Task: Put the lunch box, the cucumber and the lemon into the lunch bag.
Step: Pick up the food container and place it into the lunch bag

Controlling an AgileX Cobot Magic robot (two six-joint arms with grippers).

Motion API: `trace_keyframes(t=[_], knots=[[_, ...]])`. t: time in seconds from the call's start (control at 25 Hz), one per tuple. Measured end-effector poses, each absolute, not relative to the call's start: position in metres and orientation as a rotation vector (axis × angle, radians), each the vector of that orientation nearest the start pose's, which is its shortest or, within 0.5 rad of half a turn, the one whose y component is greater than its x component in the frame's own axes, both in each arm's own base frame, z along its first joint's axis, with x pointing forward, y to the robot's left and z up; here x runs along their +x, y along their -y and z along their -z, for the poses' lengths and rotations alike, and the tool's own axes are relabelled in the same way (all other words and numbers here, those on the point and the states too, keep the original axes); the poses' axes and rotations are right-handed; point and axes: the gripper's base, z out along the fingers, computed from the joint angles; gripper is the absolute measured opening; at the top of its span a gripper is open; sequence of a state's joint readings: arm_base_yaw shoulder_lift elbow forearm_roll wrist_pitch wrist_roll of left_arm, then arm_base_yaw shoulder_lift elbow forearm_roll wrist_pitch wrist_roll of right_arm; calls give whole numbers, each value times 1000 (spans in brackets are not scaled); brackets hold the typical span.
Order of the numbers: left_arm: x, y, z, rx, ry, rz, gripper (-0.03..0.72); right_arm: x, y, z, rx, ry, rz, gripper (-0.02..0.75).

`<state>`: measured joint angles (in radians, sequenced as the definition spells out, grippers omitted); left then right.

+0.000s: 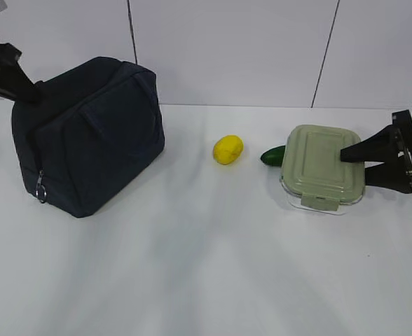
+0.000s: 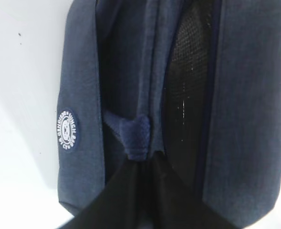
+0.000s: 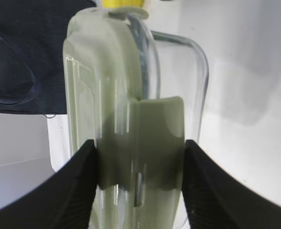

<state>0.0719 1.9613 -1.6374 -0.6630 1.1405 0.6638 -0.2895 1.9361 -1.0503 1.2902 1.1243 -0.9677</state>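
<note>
A: How many things are on the table [image 1: 206, 280]?

B: I count one lunch bag [image 1: 87, 136], one lemon [image 1: 228, 149], one cucumber [image 1: 272, 155] and one lunch box [image 1: 323, 166]. There are also two grippers, one at each side.

A: Where do they stand?

B: The bag is at the left. The lemon lies alone near the middle, apart from the bag. The cucumber is against the left side of the lunch box; only its end shows, because the lunch box hides the rest. The lunch box is at the right.

A: What does the exterior view not show?

B: The left wrist view shows the round white logo [image 2: 68, 130] on the bag and a fabric loop [image 2: 133, 136] in its top. The right wrist view shows the clear wall of the lunch box [image 3: 178, 71] and the side clip [image 3: 152, 143] of the lid.

A: And the jaws?

B: The left gripper [image 2: 141, 164] has its jaws together, pinched on the fabric loop of the bag. In the exterior view it is at the upper left corner of the bag. The right gripper [image 3: 140, 162] has one finger [image 3: 81, 181] on each side of the lunch box, top and bottom, at the clip. They touch it, so it is clamped on the box.
</note>
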Motion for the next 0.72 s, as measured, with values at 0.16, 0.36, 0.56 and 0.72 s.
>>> trace_keyframes(t=[0.16,0.36,0.56,0.72], knots=[[411,40,-273,491,-2596,718,13,347,21,-175,202,-2409,-1350,405],[396,46,-289,367,-2660,722,13,345,20,-182,220,-2402,-1352,405],[365,43,-297,272,-2653,663,13,344,20,-190,219,-2390,-1352,405],[333,51,-287,151,-2582,683,13,344,19,-191,231,-2389,-1358,405]])
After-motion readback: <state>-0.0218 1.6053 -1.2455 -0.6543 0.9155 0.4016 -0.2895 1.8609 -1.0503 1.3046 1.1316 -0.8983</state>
